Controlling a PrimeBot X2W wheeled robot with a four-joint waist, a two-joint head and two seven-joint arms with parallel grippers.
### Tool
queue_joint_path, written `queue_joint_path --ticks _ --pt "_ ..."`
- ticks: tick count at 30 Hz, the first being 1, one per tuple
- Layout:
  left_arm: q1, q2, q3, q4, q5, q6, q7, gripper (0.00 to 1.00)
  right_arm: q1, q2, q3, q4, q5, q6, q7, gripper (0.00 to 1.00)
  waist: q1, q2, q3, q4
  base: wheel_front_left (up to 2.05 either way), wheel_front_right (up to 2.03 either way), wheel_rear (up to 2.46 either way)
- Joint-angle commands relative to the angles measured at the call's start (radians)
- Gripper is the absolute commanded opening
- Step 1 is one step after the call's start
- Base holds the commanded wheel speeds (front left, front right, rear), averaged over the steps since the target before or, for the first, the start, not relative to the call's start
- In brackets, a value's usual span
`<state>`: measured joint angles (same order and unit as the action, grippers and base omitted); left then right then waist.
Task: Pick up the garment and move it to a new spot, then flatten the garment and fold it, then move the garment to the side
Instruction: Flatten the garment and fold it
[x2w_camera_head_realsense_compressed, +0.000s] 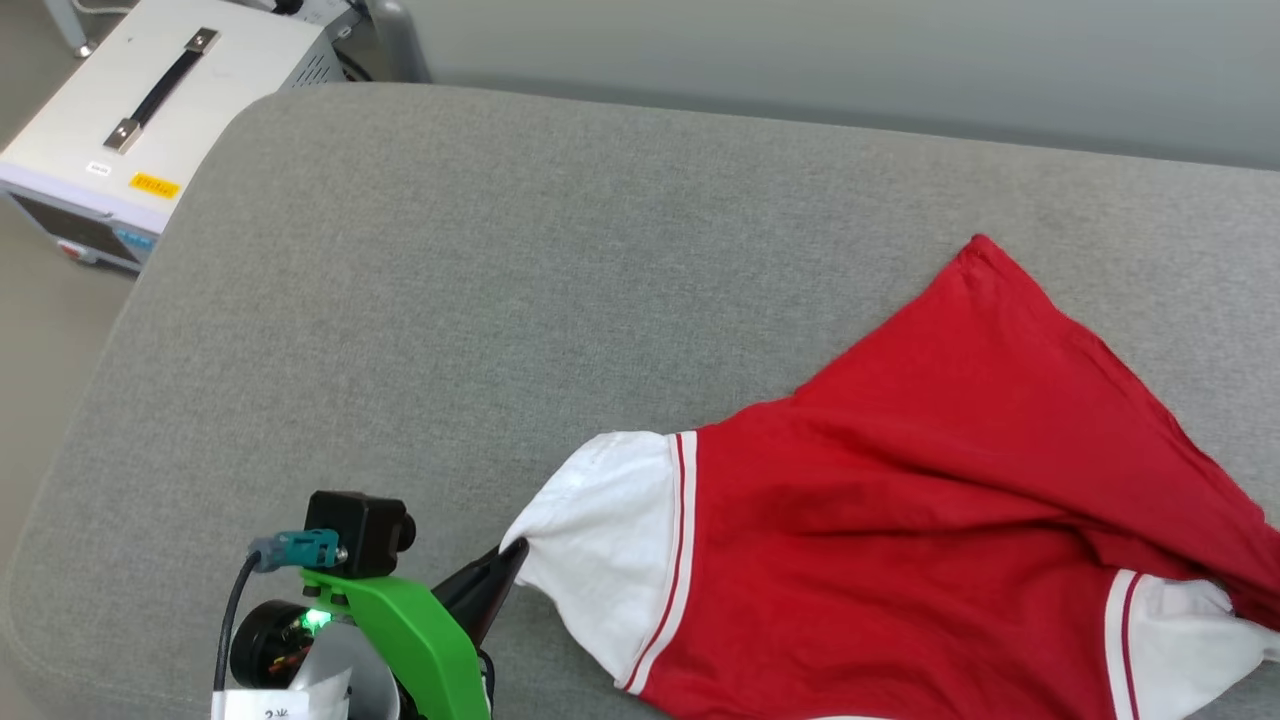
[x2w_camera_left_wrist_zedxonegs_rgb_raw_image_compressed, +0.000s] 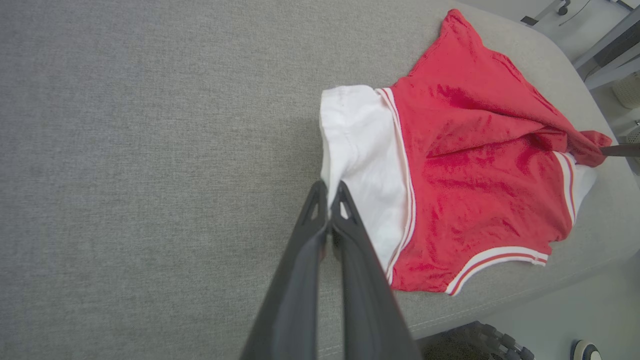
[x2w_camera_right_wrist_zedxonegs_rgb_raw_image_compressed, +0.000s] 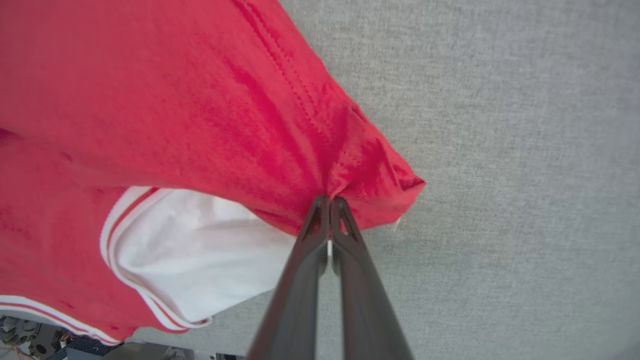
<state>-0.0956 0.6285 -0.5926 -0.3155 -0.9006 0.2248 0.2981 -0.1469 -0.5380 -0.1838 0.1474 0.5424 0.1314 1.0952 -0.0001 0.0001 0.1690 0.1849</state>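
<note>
Garment (x2w_camera_head_realsense_compressed: 900, 480) is lying on the right half of the grey cushion (x2w_camera_head_realsense_compressed: 450, 250), partly bunched, with 1 red corner pointing toward the cushion's back edge. At the garment's left edge the left gripper (x2w_camera_left_wrist_zedxonegs_rgb_raw_image_compressed: 327, 192) is pinching the rim of the left white sleeve end (x2w_camera_left_wrist_zedxonegs_rgb_raw_image_compressed: 360, 150), its 2 fingers pressed together on the cloth, and the sleeve is drawing to a point at the tips. At the opposite edge the right gripper (x2w_camera_right_wrist_zedxonegs_rgb_raw_image_compressed: 329, 200) is clamping a gathered red fold just beside the right white sleeve end (x2w_camera_right_wrist_zedxonegs_rgb_raw_image_compressed: 200, 250), and the fabric is puckering around the closed tips. In the left wrist view the striped hem (x2w_camera_left_wrist_zedxonegs_rgb_raw_image_compressed: 495, 260) is sitting near the cushion's rounded front edge without hanging over it. Bare cushion is stretching wide to the left of the garment and behind it as far as the back edge. To the right, the head view is cutting off the cloth at the frame border. A white box (x2w_camera_head_realsense_compressed: 150, 110) with a dark handle is standing off the cushion's far left corner, well apart from the garment.
</note>
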Motion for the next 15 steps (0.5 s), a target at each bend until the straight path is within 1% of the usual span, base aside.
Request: queue_joint_path --ticks 1,5,10,15 --pt "0.013 -0.014 0.006 0.005 -0.004 0.005 -0.014 0.0 0.041 0.009 -0.011 -0.021 0.008 -0.001 0.007 0.0 0.0001 -0.0001 -0.06 -0.053 0.0 0.0 0.0" --pt "0.013 -0.031 0.005 0.028 0.009 0.011 -0.04 0.0 0.136 0.046 -0.037 -0.077 0.008 -0.001 0.029 0.0 0.0001 -0.0001 -0.073 -0.061 0.0 0.0 0.0" --pt "0.008 -0.073 0.002 0.061 0.008 0.013 -0.074 0.0 0.226 0.094 -0.055 -0.107 -0.009 -0.001 0.042 0.0 0.0001 -0.0001 -0.082 -0.064 0.0 0.0 0.0" --pt "-0.006 -0.106 -0.008 0.09 0.013 0.009 -0.094 0.0 0.261 0.12 -0.055 -0.116 -0.016 -0.001 0.037 0.0 0.0001 -0.0001 -0.082 -0.061 0.0 0.0 0.0"
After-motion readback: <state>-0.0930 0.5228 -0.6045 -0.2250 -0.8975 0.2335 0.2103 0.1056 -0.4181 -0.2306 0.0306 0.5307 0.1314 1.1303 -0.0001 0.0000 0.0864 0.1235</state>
